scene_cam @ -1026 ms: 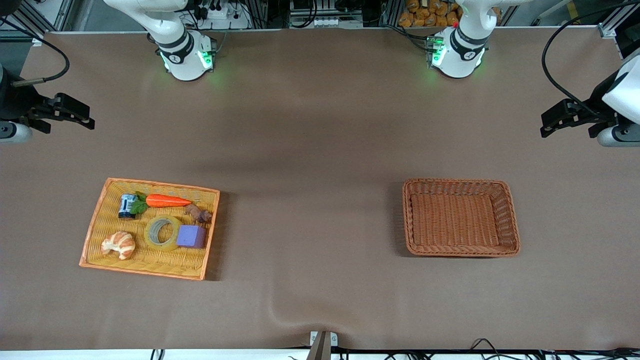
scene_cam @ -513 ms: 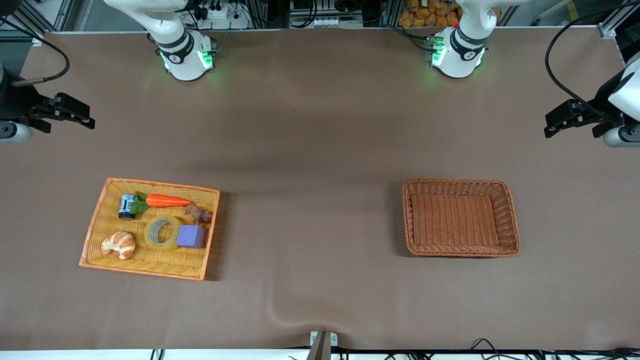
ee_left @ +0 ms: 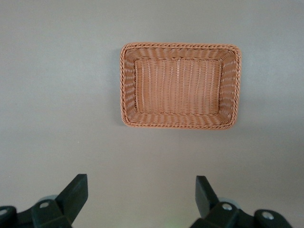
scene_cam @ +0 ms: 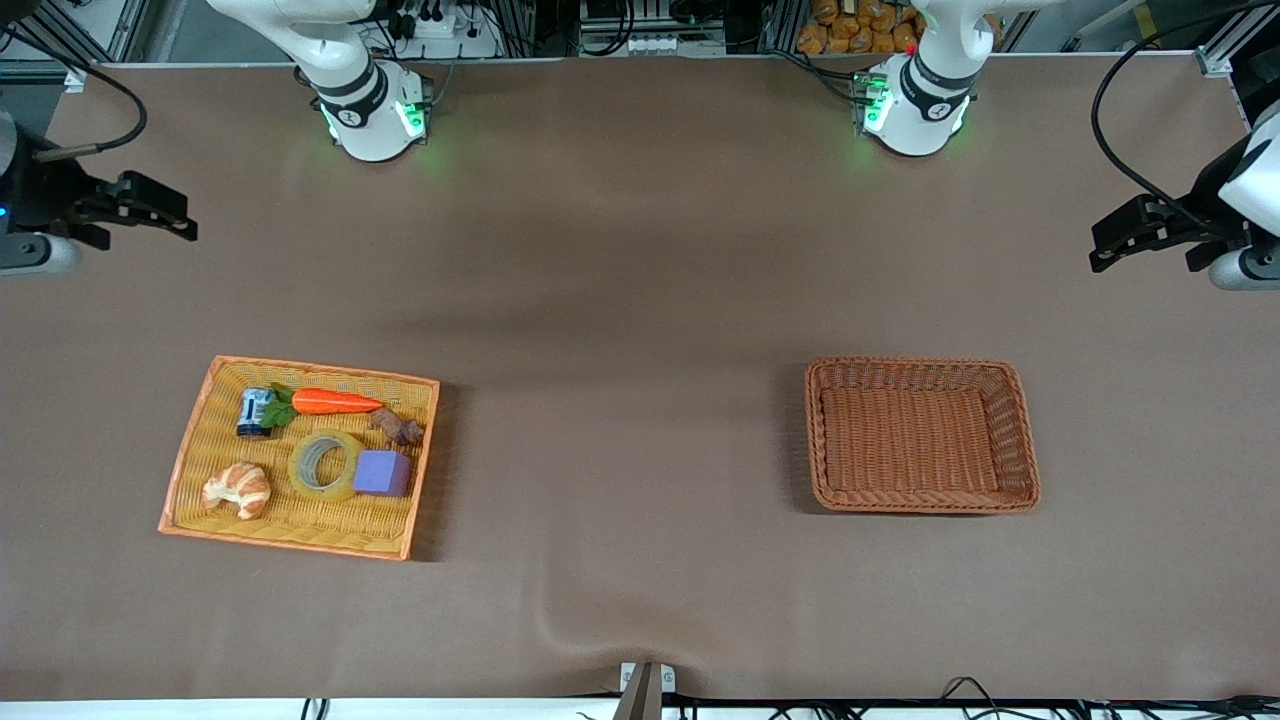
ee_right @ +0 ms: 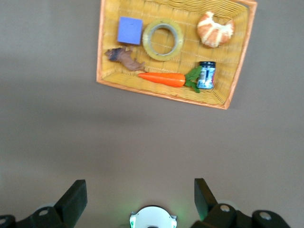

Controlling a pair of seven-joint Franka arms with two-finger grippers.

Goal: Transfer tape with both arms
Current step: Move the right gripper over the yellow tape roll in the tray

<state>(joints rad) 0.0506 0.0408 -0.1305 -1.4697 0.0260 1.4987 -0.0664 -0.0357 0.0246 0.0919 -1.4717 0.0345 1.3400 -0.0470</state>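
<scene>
The tape (scene_cam: 325, 465), a yellowish translucent ring with a pale core, lies flat in the yellow wicker tray (scene_cam: 190, 445), between a croissant and a purple cube. It also shows in the right wrist view (ee_right: 163, 39). My right gripper (scene_cam: 165, 220) is open and empty, high over the bare table at the right arm's end, well away from the tray; its fingers (ee_right: 71, 202) stand wide apart. My left gripper (scene_cam: 1120, 240) is open and empty, high over the table at the left arm's end; its fingers (ee_left: 76, 194) frame bare table.
The tray also holds a croissant (scene_cam: 238, 489), a purple cube (scene_cam: 382, 473), a toy carrot (scene_cam: 330, 402), a small can (scene_cam: 254, 411) and a brown figure (scene_cam: 398, 427). An empty brown wicker basket (scene_cam: 1018, 440) sits toward the left arm's end.
The right gripper has shifted slightly toward the table's middle. The left gripper has drawn back a little toward its end of the table. Nothing in the tray moved.
</scene>
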